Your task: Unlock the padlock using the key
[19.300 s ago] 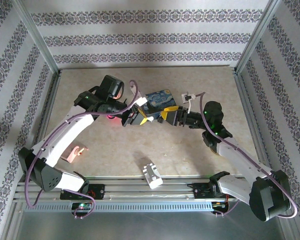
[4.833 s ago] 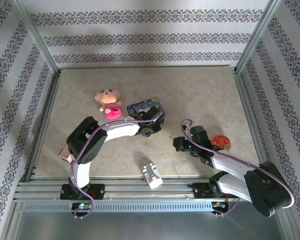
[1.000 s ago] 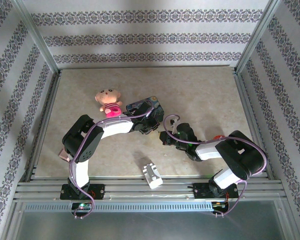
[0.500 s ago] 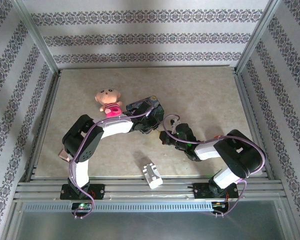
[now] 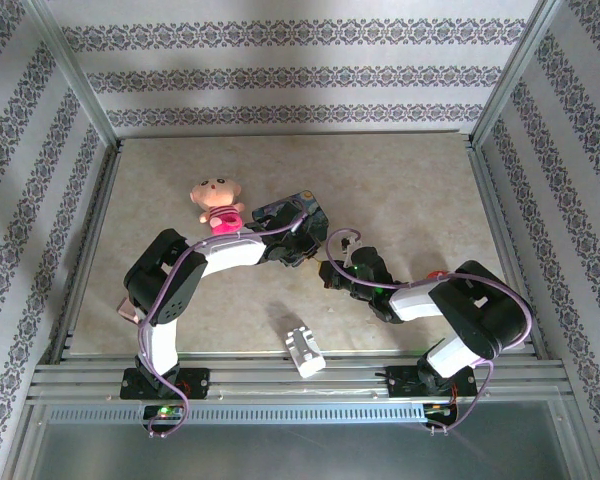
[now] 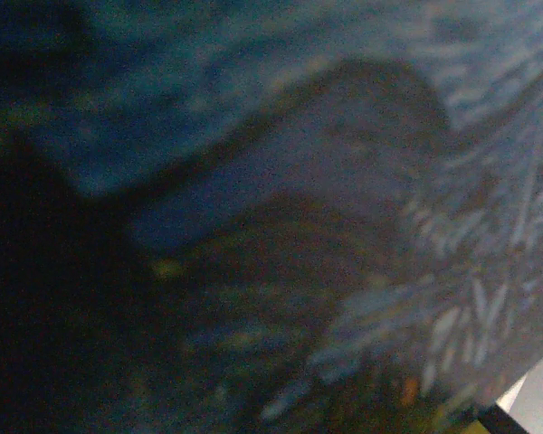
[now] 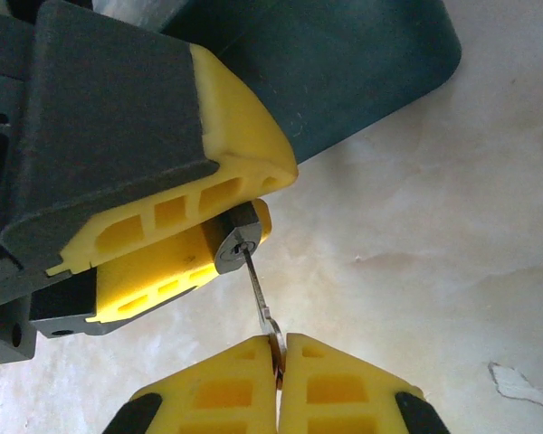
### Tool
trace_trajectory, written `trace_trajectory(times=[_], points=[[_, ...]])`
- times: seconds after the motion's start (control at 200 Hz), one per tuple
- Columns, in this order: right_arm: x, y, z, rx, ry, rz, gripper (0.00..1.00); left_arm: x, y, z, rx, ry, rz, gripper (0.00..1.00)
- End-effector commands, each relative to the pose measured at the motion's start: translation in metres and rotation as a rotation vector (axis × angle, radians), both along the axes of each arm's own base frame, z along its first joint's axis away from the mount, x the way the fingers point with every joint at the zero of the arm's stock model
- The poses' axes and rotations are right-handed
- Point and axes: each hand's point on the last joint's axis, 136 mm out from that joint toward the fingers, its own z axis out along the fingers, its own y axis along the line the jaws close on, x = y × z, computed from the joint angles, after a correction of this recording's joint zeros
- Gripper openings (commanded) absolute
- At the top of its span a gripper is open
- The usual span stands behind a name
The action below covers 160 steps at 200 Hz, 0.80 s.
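Looking thru the right wrist cam we get the clearest view; the right gripper (image 7: 278, 351) has its two yellow fingertips pressed together on the round bow of the key (image 7: 256, 289). The key's thin blade runs up and a bit left from there, w/ its tip right at the keyhole in the end face of the padlock (image 7: 235, 240); how far in it sits we can't tell tbh.

The padlock is pinched btw the yellow fingers of the left gripper (image 7: 252, 206), one finger above it and one below; only the keyhole end pokes out, so the shackle is hidden from us. Just behind the left gripper sits the blue tin (image 7: 344, 63), on the beige table (image 7: 416, 226).

From the top cam we see both arms bent inward so the two grippers meet nose to nose near the middle of the table, right beside the tin's near edge. A plush doll (image 5: 214, 202) lies just left of the tin; a white block (image 5: 302, 349) sits near the front edge, well apart from the grippers.

Left wrist cam is just a blurry close-up of the tin's blue painted surface; nothing sharp enough for us to say more.
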Motion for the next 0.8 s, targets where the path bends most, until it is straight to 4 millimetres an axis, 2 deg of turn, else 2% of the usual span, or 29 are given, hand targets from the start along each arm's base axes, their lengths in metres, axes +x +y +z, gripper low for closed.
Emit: trace_trajectory(times=[0.0,0.585,0.595,0.62,0.795], points=[[0.009,0.003,0.026,0.042,-0.091,-0.019,0.0,-0.007,-0.007,-0.005,-0.057,0.07,0.018,0.01],[0.01,0.0,0.029,0.038,-0.101,-0.038,0.0,-0.009,-0.005,-0.006,-0.059,0.071,0.031,0.01],[0.006,-0.003,0.022,0.025,-0.084,-0.038,0.0,-0.008,-0.005,-0.006,-0.06,0.07,0.031,0.01],[0.003,-0.005,0.018,0.02,-0.077,-0.037,0.0,-0.009,-0.005,-0.006,-0.058,0.071,0.03,0.01],[0.002,-0.008,0.016,0.015,-0.074,-0.046,0.0,-0.008,-0.006,-0.006,-0.062,0.073,0.027,0.0]])
